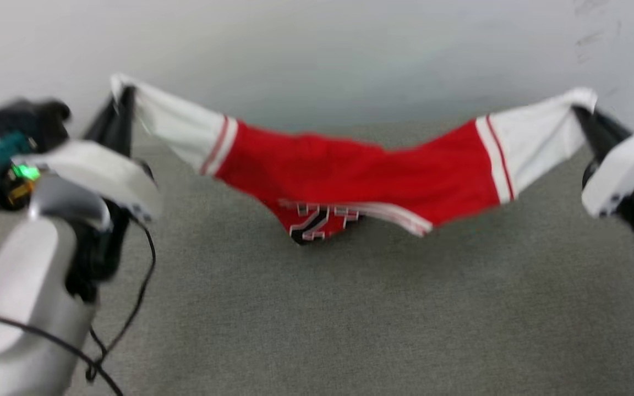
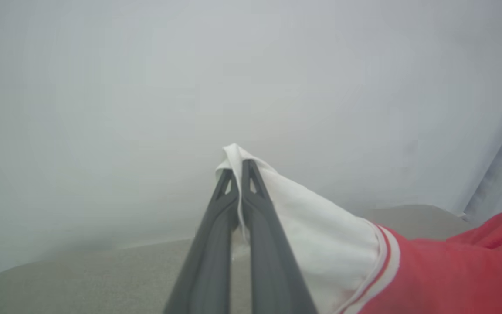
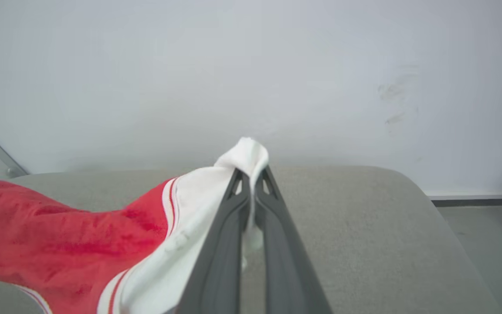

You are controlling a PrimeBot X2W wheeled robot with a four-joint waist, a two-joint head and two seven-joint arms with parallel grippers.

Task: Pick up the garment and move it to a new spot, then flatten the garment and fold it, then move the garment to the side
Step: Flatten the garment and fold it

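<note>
Held the red jersey shirt [image 1: 361, 176] slung in the air between both grippers, over the far half of the grey cloth-topped bench [image 1: 350, 308], close to the edge against the pale wall [image 1: 317, 49]

Pinched the tip of the left sleeve [image 1: 179, 126], white with red stripes, in the left gripper [image 1: 123, 102], up near the far left corner of the bench. Kept the jaws clamped together on the cloth; from the left wrist, saw long dark fingers [image 2: 211, 244] pressed side by side, with a small fold of white poking out past the tips

Pinched the tip of the right sleeve [image 1: 537, 143] the same way in the right gripper [image 1: 584, 113], toward the far right corner. Jaws likewise closed tight on the white cloth, fingers [image 3: 281, 253] nearly touching along their length

Let the red body sag in a shallow curve between the two raised sleeves, lowest at the middle, above the bench centre. Showed a scrap of black white-outlined print [image 1: 322, 220] at that lowest fold, beside a white-and-red striped hem. Could not tell whether the lowest fold touched the bench or hung just clear of it

Caught the pale left forearm [image 1: 20, 286] at the near left corner, with a black cable [image 1: 141, 297] looping beside it and a green light [image 1: 25, 171] on the wrist. Noted faint scuff marks [image 3: 392, 91] on the wall, seen from the right wrist
</note>
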